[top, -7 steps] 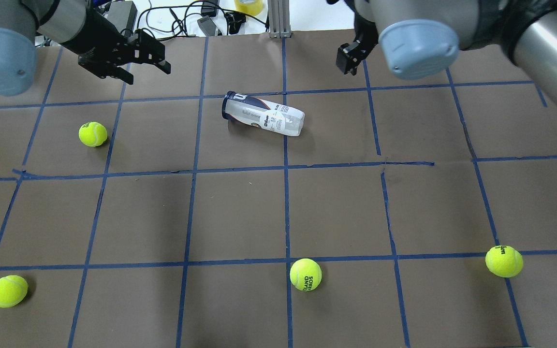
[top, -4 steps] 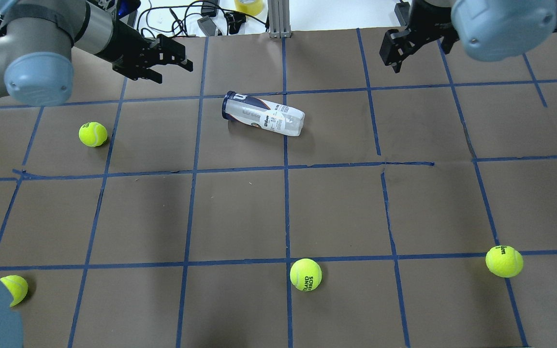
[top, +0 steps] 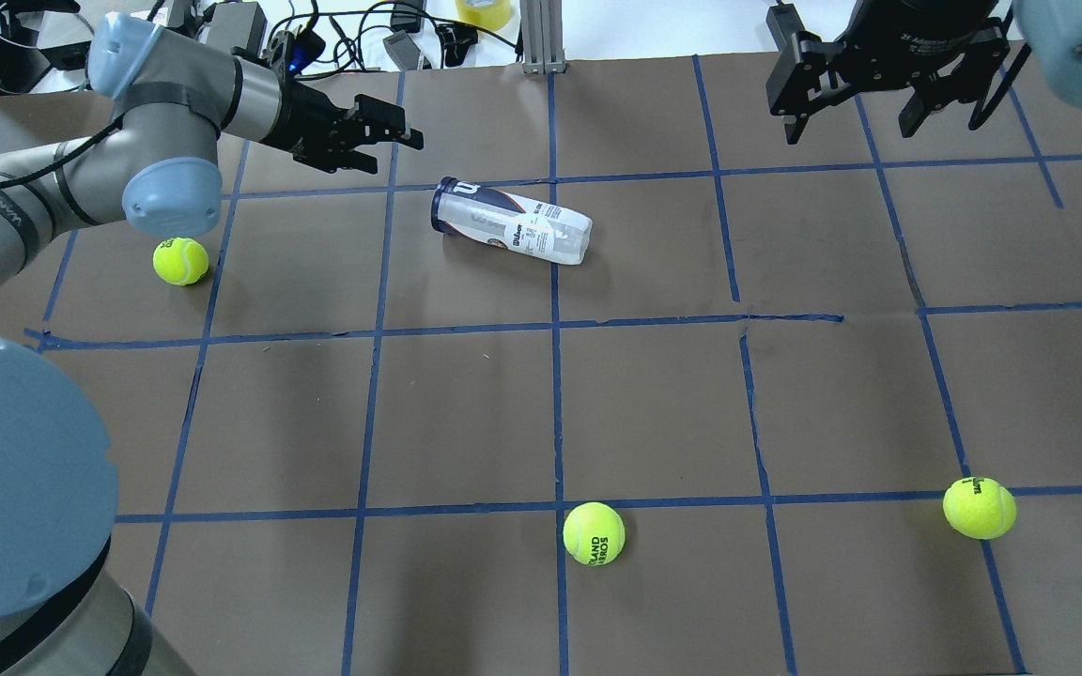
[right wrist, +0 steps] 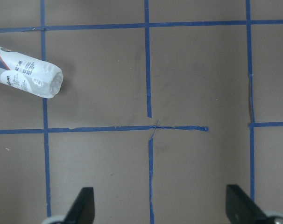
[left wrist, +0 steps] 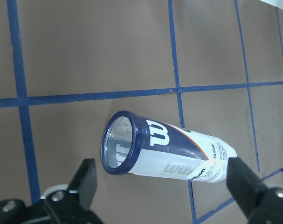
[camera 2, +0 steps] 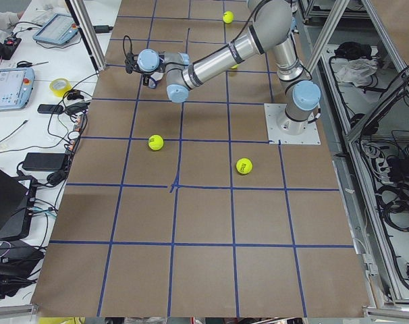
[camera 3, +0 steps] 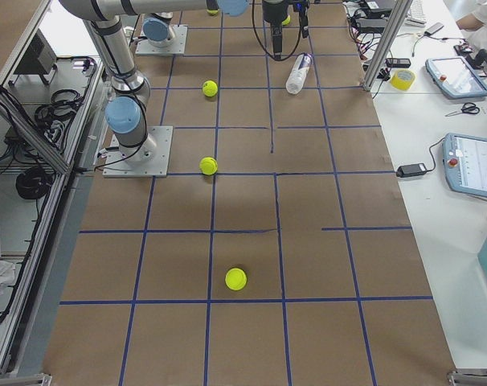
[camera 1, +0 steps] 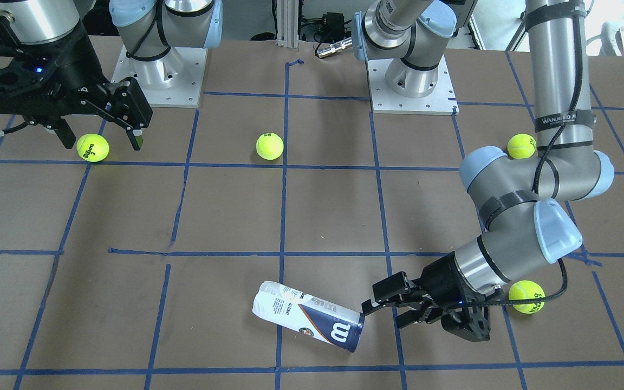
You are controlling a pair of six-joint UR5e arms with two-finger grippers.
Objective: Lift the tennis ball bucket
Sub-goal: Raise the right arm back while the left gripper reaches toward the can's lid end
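Starting at the left: hovering just beside the dark blue rim end of the slim clear-plastic tennis ball bucket with the white and navy label (top: 513, 223), the black two-finger left pincer (top: 397, 148), not touching it. Finding that bucket lying on its side on the brown paper-covered bench taped in a blue grid (top: 654, 404), in the far middle, rim end toward the left pincer, other end pointing right.

Probably risking a roll: nudging the round wall with one finger before the other lands, and sending the bucket skidding across the smooth paper. Also risking a slip or a dented wall by squeezing thin, slick plastic, and a drooping tilt by lifting from one end instead of the middle. Running little risk from the yellow-green tennis balls (top: 180, 260), all sitting well apart.

Turning to the pincers: spreading the left pincer's fingers wide, seemingly wider than the bucket's girth in the wrist view, holding nothing, touching nothing. Further right, hovering over the far right of the bench, the black right pincer (top: 849, 131), well apart from the bucket, likewise gaping wide and gripping nothing.
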